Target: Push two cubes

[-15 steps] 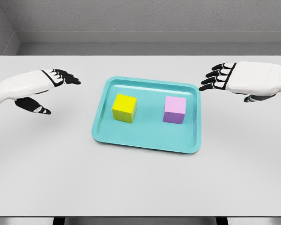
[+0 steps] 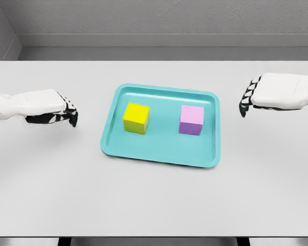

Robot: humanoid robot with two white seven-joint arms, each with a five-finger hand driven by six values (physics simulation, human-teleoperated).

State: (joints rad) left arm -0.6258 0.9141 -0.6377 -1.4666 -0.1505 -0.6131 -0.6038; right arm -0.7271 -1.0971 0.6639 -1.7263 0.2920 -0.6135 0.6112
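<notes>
A yellow cube (image 2: 136, 118) sits in the left half of a teal tray (image 2: 159, 154), and a purple cube (image 2: 191, 120) sits in the right half. Both cubes rest flat and apart from each other. My left hand (image 2: 68, 114) hovers over the table left of the tray, its fingers curled downward and holding nothing. My right hand (image 2: 247, 100) is to the right of the tray, fingers likewise bent down and empty. Neither hand touches the tray or a cube.
The white table (image 2: 154, 200) spreads wide around the tray. A grey wall runs behind its far edge.
Both hands have curled their fingers from spread to bent down. The left hand dropped lower and nearer the tray's level; the right hand pulled slightly right and down. The cubes have not moved.
</notes>
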